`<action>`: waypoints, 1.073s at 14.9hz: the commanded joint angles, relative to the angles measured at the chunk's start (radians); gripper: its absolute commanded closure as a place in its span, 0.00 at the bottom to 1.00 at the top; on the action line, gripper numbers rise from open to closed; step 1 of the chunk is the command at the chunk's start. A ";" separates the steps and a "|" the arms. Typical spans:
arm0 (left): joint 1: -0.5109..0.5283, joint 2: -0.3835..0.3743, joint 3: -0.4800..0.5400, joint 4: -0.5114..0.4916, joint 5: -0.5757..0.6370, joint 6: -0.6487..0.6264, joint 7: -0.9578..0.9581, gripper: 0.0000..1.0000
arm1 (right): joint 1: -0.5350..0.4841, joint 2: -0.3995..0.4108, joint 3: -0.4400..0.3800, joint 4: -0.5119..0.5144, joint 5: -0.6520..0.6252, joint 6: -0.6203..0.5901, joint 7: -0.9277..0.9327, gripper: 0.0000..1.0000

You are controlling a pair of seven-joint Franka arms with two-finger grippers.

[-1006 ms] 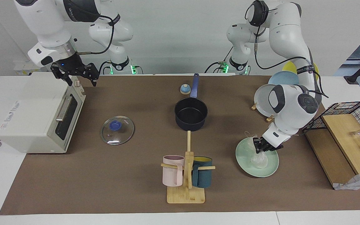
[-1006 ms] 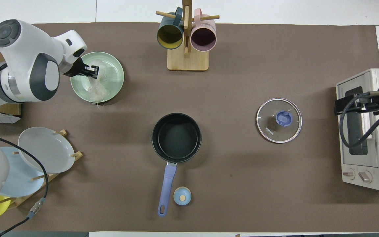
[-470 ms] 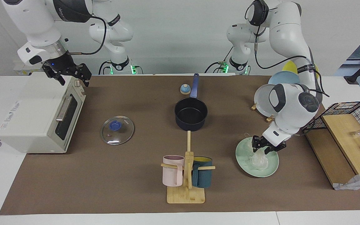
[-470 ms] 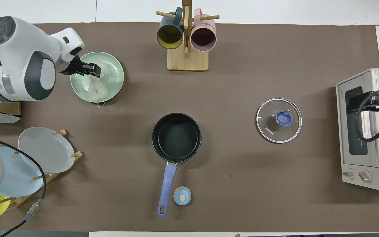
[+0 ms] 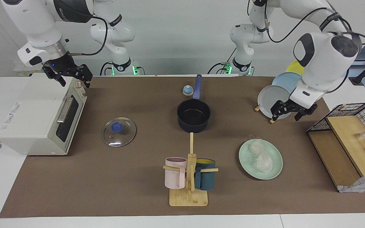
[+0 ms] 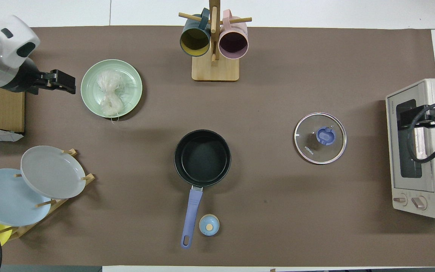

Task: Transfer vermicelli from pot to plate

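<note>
The vermicelli (image 5: pixel 259 155) (image 6: pixel 108 92) lies as a whitish tangle on the mint-green plate (image 5: pixel 276 169) (image 6: pixel 132 75), with nothing touching it. The dark pot (image 5: pixel 193 115) (image 6: pixel 202 158) stands mid-table with a bare black inside and its blue handle pointing toward the robots. My left gripper (image 5: pixel 284 116) (image 6: pixel 70 81) hangs open and holds nothing. It is raised in front of the plate rack and off the plate toward the left arm's end. My right gripper (image 5: pixel 74 83) (image 6: pixel 406 120) waits open over the toaster oven.
A glass lid (image 5: pixel 119 131) lies between the pot and the toaster oven (image 5: pixel 40 114). A mug rack (image 5: pixel 188 177) stands farther from the robots than the pot. The plate rack (image 5: pixel 272 101), a wire basket (image 5: pixel 356 115) and a small blue dome (image 5: pixel 187 90) are also here.
My left gripper opened, let the vermicelli go onto the plate, then rose and drew back toward the plate rack. My right arm shifted slightly over the oven, then held still.
</note>
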State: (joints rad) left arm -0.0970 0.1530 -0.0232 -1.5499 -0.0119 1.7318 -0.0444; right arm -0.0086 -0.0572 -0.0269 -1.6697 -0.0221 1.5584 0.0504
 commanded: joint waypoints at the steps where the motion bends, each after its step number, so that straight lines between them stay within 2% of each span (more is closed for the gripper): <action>1: 0.000 -0.096 0.008 -0.033 0.027 -0.090 -0.023 0.00 | -0.007 0.002 0.007 0.011 0.021 -0.014 -0.001 0.00; 5: 0.014 -0.183 0.005 -0.039 0.029 -0.208 -0.026 0.00 | -0.008 0.002 0.010 0.015 0.019 -0.012 -0.041 0.00; 7: 0.084 -0.207 -0.039 -0.062 0.027 -0.242 -0.029 0.00 | -0.008 0.004 0.010 0.016 0.022 -0.011 -0.102 0.00; 10: 0.118 -0.239 -0.066 -0.130 0.027 -0.235 -0.028 0.00 | -0.007 0.004 0.018 0.019 0.021 -0.014 -0.103 0.00; 12: 0.166 -0.233 -0.125 -0.122 0.026 -0.225 -0.031 0.00 | -0.007 0.004 0.033 0.021 0.021 -0.021 -0.103 0.00; 16: 0.103 -0.214 -0.080 -0.073 0.017 -0.251 -0.040 0.00 | -0.007 0.004 0.047 0.025 0.021 -0.049 -0.106 0.00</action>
State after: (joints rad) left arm 0.0340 -0.0517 -0.1226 -1.6341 -0.0054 1.4922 -0.0703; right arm -0.0059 -0.0572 0.0109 -1.6624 -0.0221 1.5338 -0.0295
